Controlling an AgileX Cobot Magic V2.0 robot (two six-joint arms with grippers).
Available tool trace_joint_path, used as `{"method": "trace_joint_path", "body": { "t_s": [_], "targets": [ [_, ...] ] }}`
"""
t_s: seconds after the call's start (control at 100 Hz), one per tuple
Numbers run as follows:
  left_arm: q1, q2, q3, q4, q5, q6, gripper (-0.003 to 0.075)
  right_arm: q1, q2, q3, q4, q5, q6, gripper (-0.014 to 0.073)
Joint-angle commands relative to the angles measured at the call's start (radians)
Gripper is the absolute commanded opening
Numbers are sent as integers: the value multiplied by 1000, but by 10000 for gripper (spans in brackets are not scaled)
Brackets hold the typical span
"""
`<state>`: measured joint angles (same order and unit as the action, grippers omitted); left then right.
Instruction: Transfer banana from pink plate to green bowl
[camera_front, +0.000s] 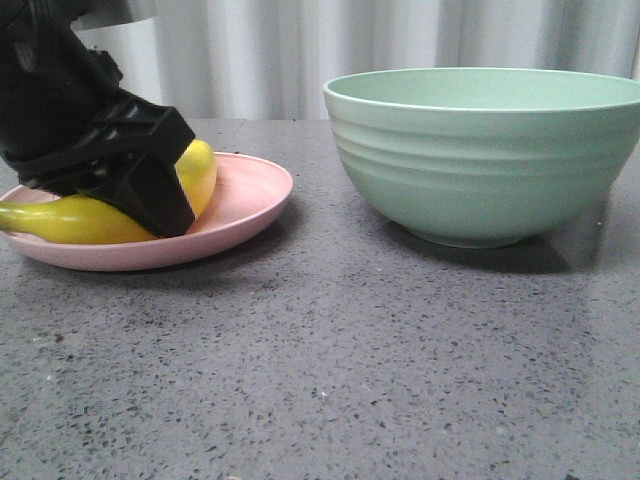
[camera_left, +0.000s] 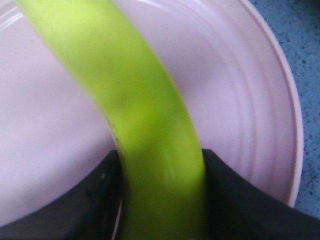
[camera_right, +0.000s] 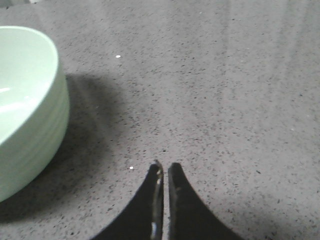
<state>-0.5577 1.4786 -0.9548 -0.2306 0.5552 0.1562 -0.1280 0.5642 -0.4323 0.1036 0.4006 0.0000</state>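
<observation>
Front view, left pincer (camera_front: 150, 190) hiding banana (camera_front: 85, 222) middle

Staged tabletop setup; grey speckled table (camera_front: 330, 360), white curtain (camera_front: 330, 50) backdrop

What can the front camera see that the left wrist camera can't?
Only the front view shows the green bowl, standing apart from the plate on the gray table, and the curtain behind. Only the left wrist view shows the left gripper close up, a finger on each side of the banana. Both show the banana lying on the pink plate.
</observation>
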Motion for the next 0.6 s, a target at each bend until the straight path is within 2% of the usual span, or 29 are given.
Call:
{"method": "trace_joint_path", "body": {
  "t_s": [0.0,0.15,0.22,0.37,0.44,0.51,0.59],
  "targets": [
    [-6,-33,-61,-18,-18,-10,225,20,21,-80,-15,-7,0,-61],
    [-27,-59,-132,-25,28,-4,225,79,76,-199,-15,128,0,-29],
    [-56,-72,-170,-25,53,7,225,121,114,-254,-15,180,0,53],
    [-140,-89,-243,-25,99,23,224,226,209,-370,31,242,0,332],
    [-187,-89,-265,-37,109,23,224,270,254,-428,91,253,0,426],
    [-234,-89,-280,-49,109,23,224,315,295,-486,151,257,0,472],
    [-289,-89,-285,-49,100,23,224,361,349,-547,210,260,0,478]
  ]
}}
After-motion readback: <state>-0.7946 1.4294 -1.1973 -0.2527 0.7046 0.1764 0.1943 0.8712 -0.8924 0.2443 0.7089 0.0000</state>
